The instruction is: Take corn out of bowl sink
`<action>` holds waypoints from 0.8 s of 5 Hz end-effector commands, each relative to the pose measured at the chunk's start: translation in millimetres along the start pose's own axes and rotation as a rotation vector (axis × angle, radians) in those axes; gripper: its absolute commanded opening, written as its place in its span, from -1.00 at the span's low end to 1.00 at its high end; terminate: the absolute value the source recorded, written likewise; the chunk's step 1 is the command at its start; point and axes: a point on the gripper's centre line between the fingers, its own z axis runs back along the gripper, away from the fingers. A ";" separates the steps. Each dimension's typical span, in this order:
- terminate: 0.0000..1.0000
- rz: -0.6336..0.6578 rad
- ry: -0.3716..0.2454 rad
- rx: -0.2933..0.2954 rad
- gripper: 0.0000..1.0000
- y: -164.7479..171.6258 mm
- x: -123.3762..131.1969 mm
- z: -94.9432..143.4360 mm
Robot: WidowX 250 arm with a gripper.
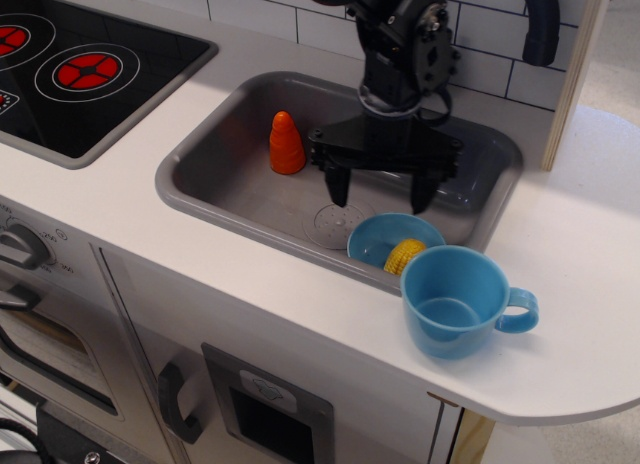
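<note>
1. The corn (405,255) is a stubby yellow cob with bumpy kernels, lying at the right side of the bowl (380,236).
2. That shallow, round, light-blue bowl sits in the grey sink (240,189), near the frame's centre.
3. An orange ridged cone (287,143) stands upright in the sink, upper left.
4. My claw (381,198) hangs spread wide above the bowl.
5. A smooth blue mug (455,299) stands on the counter just beside the bowl.

Single fixed cam, high front-right, angled down across counter (560,284): sink (230,184) mid-frame at medium range, stove (90,74) cut off upper left, tiled wall behind.
</note>
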 end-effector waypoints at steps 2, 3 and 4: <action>-1.00 -0.020 0.015 0.026 1.00 -20.5 -13.0 18.0; -1.00 0.000 0.032 0.046 1.00 -21.9 -16.6 9.2; -1.00 -0.011 0.052 0.047 1.00 -20.9 -22.6 4.1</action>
